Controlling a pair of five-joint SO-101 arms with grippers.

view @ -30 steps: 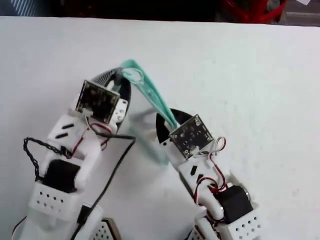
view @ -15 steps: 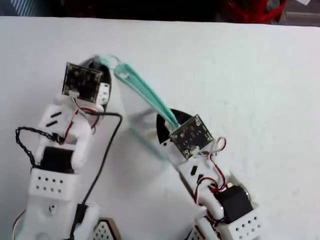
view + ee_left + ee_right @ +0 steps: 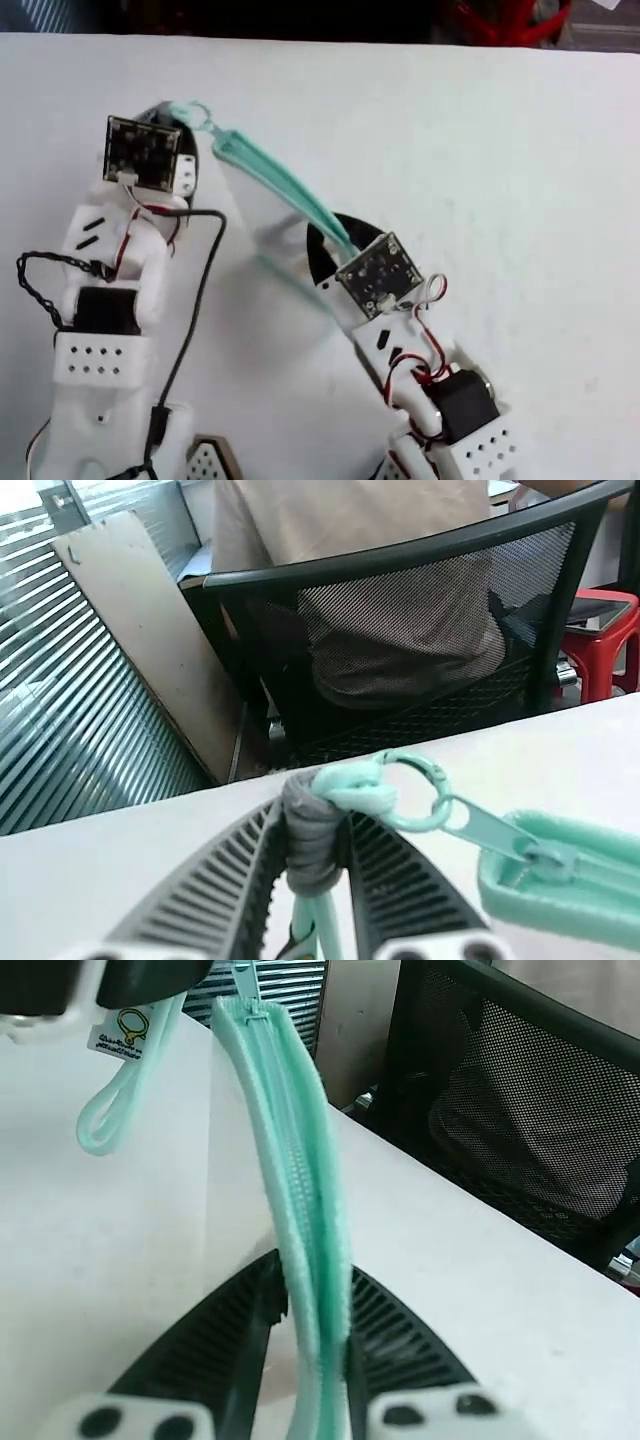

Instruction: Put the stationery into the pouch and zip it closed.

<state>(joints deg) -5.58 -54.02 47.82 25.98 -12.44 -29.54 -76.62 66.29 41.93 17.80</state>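
The soft mint green pouch [image 3: 272, 178] stretches thin and long above the middle of the white table [image 3: 500, 150]. The left gripper [image 3: 315, 830] pinches its looped cord [image 3: 350, 795]. The right gripper [image 3: 312, 1295] squeezes its zipper edge.

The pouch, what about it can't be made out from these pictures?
Contents: the pouch body is too faint in the high view to tell whether stationery is inside.
High view: its near end is hidden under the right arm's camera board.
Left wrist view: the picture's edge cuts the pouch off just past the zipper slider.
Right wrist view: the pouch's lower part disappears between the jaws.
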